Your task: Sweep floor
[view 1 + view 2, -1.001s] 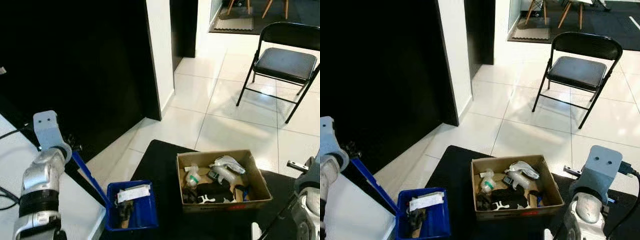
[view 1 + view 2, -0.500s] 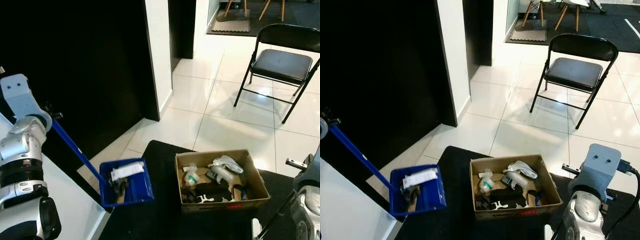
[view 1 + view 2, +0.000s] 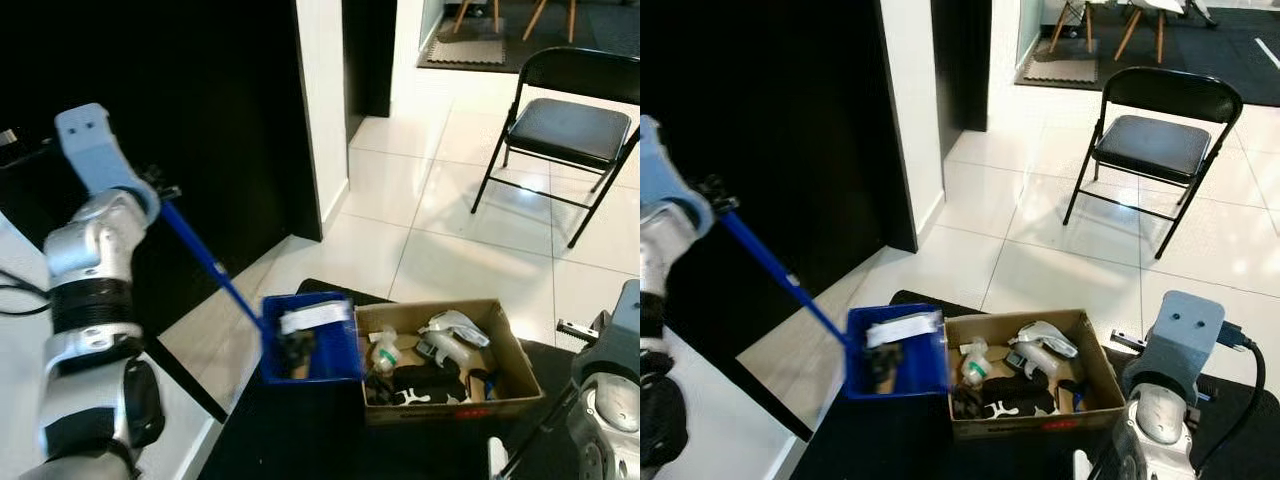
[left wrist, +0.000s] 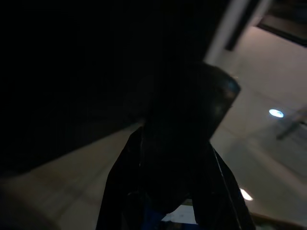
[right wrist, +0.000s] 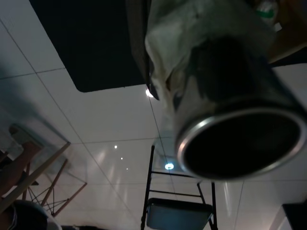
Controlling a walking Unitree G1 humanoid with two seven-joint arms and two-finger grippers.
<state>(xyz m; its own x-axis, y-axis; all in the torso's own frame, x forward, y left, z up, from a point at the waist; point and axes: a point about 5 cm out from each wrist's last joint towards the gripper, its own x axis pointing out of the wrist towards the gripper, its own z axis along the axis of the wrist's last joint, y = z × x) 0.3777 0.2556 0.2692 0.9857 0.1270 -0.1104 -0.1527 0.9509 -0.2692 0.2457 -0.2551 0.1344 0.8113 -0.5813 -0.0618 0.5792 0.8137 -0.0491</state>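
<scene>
box [image 3: 447, 400] on black mat, full of rubbish | dustpan [image 3: 309, 338] swung across from the left, now touching the box's left edge, loaded: tipping seems next | left gripper [image 3: 150, 192] on its blue handle, grip unclear | right gripper [image 5: 230, 139] clamps a metal pole

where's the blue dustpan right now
In the left eye view the blue dustpan hangs low and centre, its right edge against the open cardboard box, over the black mat.
</scene>
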